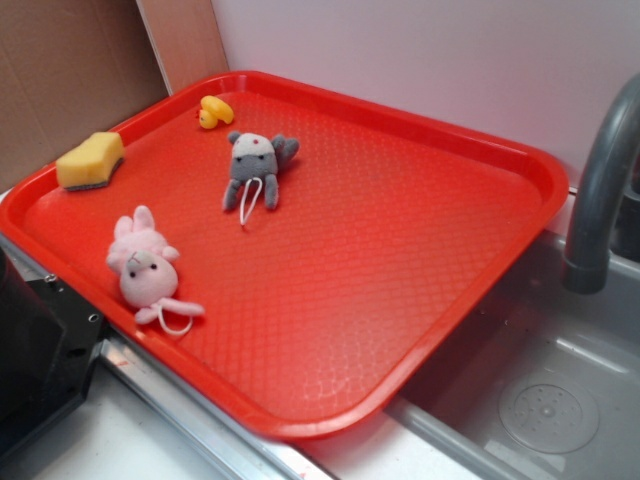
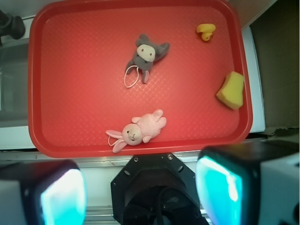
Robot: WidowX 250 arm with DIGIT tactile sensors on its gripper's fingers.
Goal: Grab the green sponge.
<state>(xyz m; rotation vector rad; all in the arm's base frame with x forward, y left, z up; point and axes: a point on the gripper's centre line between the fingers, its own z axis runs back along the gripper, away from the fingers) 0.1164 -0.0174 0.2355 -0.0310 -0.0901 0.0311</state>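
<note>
The green sponge (image 1: 90,160) lay untouched at the far left edge of the red tray (image 1: 420,300), well apart from the yellow duck (image 1: 214,111), the grey plush (image 1: 255,165) and the pink rabbit (image 1: 145,268). In the wrist view the gripper (image 2: 140,190) hung high above the tray's near rim with its pads spread wide and nothing between them. The task appeared to be at its opening approach. The next move would likely call for travelling sideways over the sponge, then descending; its scouring layer was barely discernible.
</note>
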